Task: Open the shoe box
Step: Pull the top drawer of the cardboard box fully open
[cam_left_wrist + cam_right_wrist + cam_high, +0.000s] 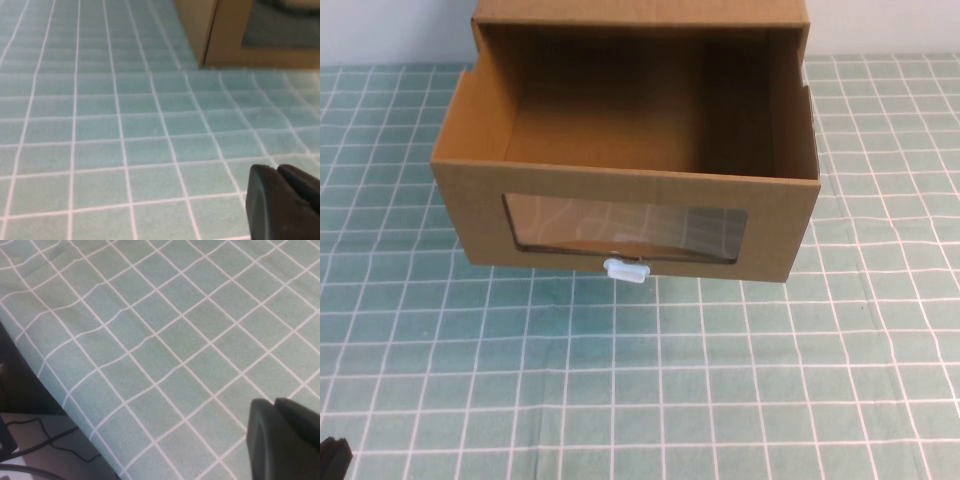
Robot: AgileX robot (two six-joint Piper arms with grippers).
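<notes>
Right, starting on the left: the left gripper (pixel 278 174) hangs low above the table (pixel 740 380), at about 7 o'clock from the shoe box (pixel 470 205) and well apart from it. Its dark fingers (pixel 261 200) are pressed together with nothing between them.

Now to the middle. We find the shoe box at 12 o'clock on the table, and it stands open. The drawer (pixel 790 225) is slid out toward 6 o'clock from the outer sleeve (pixel 640 10), and we look straight down onto its brown floor. A clear window (pixel 620 228) is set in the drawer's front. A small white pull tab (pixel 627 271) juts from the lower edge at 6 o'clock of that window, and neither gripper touches it.

On to the right: the right gripper (pixel 274 402) is outside the high view. In the right wrist view we catch it above the green grid cloth (pixel 175 340), near the table's edge. It is closed tight and grips nothing. Dark cables (pixel 55 440) run below that edge.
</notes>
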